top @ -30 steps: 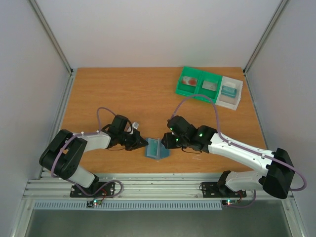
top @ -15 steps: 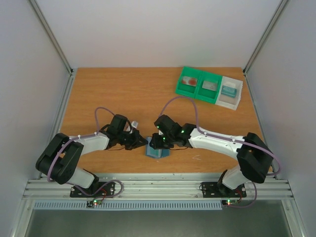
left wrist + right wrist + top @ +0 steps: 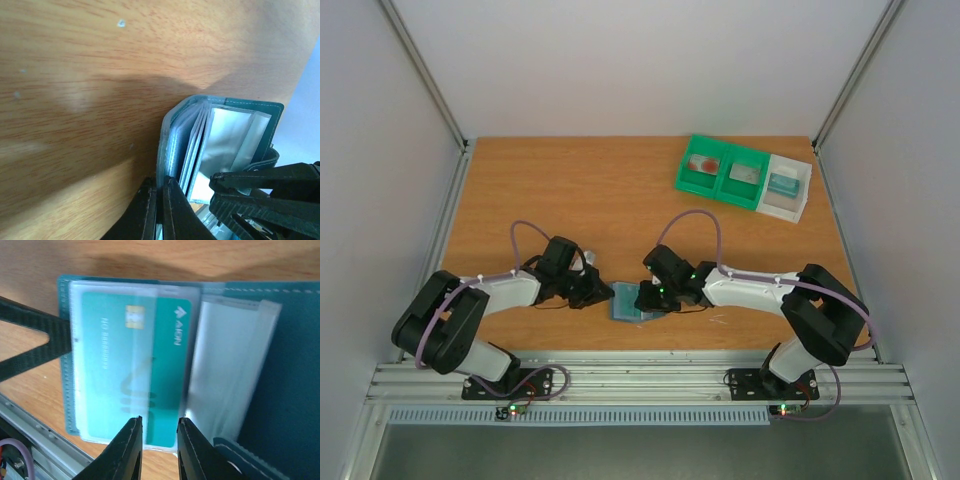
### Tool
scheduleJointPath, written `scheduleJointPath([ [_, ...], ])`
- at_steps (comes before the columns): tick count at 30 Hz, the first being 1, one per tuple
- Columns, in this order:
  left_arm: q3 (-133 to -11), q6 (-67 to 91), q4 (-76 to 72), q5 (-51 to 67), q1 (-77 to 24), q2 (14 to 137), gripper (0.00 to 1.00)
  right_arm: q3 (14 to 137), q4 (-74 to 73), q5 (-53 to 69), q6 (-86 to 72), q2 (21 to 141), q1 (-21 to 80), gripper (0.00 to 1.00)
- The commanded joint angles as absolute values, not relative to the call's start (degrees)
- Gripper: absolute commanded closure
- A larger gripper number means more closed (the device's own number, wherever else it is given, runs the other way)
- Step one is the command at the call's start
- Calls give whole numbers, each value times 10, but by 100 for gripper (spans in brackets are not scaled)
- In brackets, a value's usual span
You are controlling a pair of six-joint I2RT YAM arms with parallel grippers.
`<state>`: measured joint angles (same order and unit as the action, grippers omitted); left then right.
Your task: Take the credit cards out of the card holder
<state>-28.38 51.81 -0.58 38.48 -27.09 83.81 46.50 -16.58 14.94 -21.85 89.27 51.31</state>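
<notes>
The card holder [image 3: 626, 304], a blue-grey bifold wallet, lies open near the table's front edge between both grippers. My left gripper [image 3: 161, 196] is shut on the edge of its cover [image 3: 166, 150]; clear sleeves fan out beside it. In the right wrist view the open holder [image 3: 285, 365] shows a teal chip card [image 3: 132, 365] inside a clear sleeve. My right gripper [image 3: 157, 432] is open, its jaws straddling that card's lower edge. A red credit card [image 3: 705, 163] lies in the green tray. The grippers show from above as left [image 3: 605, 293] and right [image 3: 648, 298].
A green two-compartment tray [image 3: 724, 187] stands at the back right, with a grey piece [image 3: 746, 173] in its right compartment. A white tray [image 3: 802, 196] beside it holds a teal piece [image 3: 783, 183]. The table's metal front rail [image 3: 640, 380] is just below the holder.
My right gripper has moved left from beside the holder onto its open sleeves. The holder, standing tent-like before, now lies flatter and open. The left gripper has stayed put.
</notes>
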Motion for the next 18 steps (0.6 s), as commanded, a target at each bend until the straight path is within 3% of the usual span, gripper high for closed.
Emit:
scheduleJointPath([
  [1,-281,497,33,353,-273,820,96,434,-124,162,-230,879,502,78],
  [11,-303,448,118,284,-273,820,95,379,-53,195,-244,885,480,81],
  [18,-348,421,192,285,-273,782,75,373,-31,217,-250,880,480,82],
])
